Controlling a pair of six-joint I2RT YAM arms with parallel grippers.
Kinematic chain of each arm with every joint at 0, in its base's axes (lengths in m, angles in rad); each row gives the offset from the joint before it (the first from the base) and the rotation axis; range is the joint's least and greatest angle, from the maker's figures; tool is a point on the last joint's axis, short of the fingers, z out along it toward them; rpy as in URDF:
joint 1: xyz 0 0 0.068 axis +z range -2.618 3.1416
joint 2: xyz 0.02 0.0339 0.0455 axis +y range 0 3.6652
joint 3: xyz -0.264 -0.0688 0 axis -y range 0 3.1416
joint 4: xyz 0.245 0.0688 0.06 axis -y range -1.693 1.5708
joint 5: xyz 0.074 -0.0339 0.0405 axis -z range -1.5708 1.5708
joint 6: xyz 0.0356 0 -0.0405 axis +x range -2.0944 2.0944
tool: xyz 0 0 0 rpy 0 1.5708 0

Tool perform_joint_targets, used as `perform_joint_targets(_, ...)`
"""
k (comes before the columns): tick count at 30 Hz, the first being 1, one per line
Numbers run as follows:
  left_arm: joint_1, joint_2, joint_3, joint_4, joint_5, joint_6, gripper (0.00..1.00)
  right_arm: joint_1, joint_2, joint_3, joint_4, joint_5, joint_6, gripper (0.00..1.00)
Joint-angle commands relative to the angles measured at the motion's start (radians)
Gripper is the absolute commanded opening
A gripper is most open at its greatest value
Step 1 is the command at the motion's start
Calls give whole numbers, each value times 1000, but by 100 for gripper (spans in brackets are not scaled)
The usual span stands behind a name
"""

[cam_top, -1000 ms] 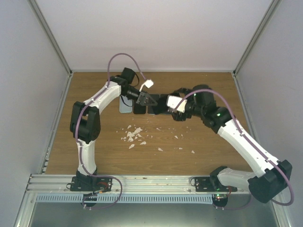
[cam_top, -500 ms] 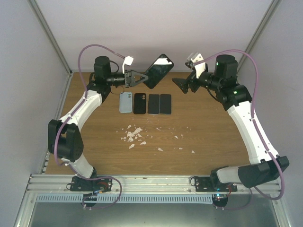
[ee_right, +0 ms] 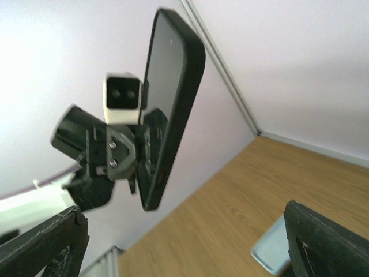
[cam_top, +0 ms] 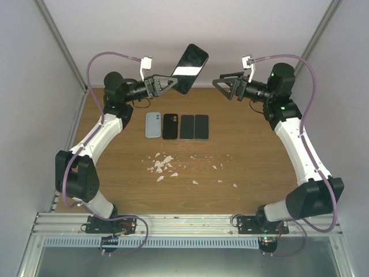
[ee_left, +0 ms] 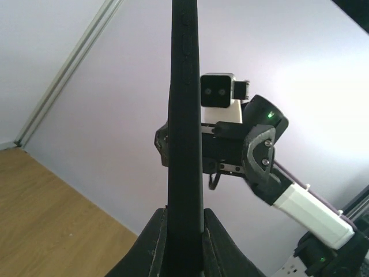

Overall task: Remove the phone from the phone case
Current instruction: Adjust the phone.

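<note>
My left gripper (cam_top: 172,82) is shut on the lower end of a black phone in a black case (cam_top: 189,68) and holds it tilted in the air by the back wall. In the left wrist view the phone (ee_left: 184,115) stands edge-on between the fingers (ee_left: 154,242). My right gripper (cam_top: 222,85) is open and empty, a short gap to the right of the phone and pointing at it. The right wrist view shows the phone (ee_right: 173,104) ahead, its dark screen side facing the camera, well beyond the spread fingers (ee_right: 328,242).
A row of phones and cases lies on the wooden table (cam_top: 259,167): a light blue one (cam_top: 153,124), a black one (cam_top: 169,126) and two dark ones (cam_top: 187,126) (cam_top: 201,126). White crumbs (cam_top: 163,164) are scattered in front. The light blue one shows in the right wrist view (ee_right: 274,251).
The left arm carried the black phone higher and back. The right gripper rose, moved back and turned to face the phone.
</note>
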Motion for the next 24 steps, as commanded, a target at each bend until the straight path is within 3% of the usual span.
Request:
perform_joint_targets(1,-19,-37,-13,236,-56,-119,0,15,40,-9,312,-40,328,92)
perform_joint_targets(14,-72,-23,-30,294,-99,-159,0,142,158,36,494,55,540,73)
perform_joint_targets(18,-79,-19,-33,297,-104,-164,0,152,182,58,506,60,552,61)
perform_joint_targets(24,-92,-11,-32,298,-108,-165,0,154,187,61,517,63,560,35)
